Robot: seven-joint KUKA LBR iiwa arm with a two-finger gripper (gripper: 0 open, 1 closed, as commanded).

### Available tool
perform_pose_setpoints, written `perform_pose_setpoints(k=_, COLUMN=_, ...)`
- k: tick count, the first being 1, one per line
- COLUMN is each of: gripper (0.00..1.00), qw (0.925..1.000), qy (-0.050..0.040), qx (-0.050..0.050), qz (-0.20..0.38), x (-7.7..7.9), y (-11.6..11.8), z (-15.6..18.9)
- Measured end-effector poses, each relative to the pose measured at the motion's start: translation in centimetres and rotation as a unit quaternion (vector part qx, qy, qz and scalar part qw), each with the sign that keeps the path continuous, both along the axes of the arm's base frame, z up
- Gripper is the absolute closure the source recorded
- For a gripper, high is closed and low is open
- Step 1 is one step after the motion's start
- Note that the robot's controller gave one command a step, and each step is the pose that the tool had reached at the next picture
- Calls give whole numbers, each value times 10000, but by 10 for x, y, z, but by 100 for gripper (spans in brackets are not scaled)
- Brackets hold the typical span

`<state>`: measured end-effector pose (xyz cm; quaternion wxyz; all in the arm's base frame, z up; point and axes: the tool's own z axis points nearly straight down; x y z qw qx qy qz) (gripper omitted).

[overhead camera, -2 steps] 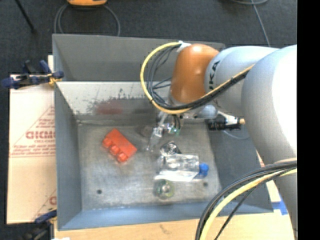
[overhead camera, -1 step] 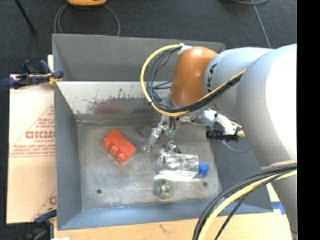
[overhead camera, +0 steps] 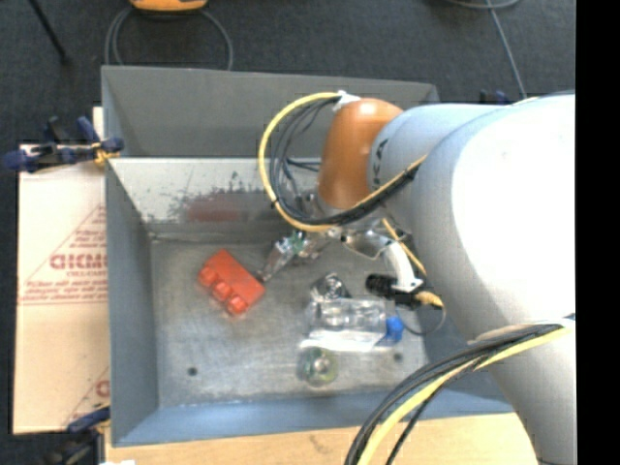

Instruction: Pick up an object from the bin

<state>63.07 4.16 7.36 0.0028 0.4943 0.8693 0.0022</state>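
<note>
My gripper [overhead camera: 289, 248] reaches down from under the arm's orange cover near the middle of the bin, close to the back wall; only a small metallic tip shows. A red-orange toy block [overhead camera: 231, 283] lies on the floor just left of and below that tip, with no gap seen between them. To the lower right lies a clear plastic packet with a blue cap [overhead camera: 355, 322]. Nothing can be seen held at the tip.
A small clear, greenish ball [overhead camera: 317, 367] rests near the bin's front wall, below the clear packet. The arm and its cables cover the bin's right side. Bare floor lies at the front left.
</note>
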Motion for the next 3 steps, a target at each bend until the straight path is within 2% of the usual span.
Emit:
perform_pose_setpoints(k=1, gripper=0, qw=10000, qy=3, qx=-13, qz=31, x=2, y=-1, z=2)
perform_pose_setpoints(k=2, gripper=100, qw=10000, qy=-15, qx=-9, qz=43, x=3, y=-1, z=4)
perform_pose_setpoints(k=3, gripper=100, qw=10000, qy=5, qx=-18, qz=65, x=4, y=-2, z=11)
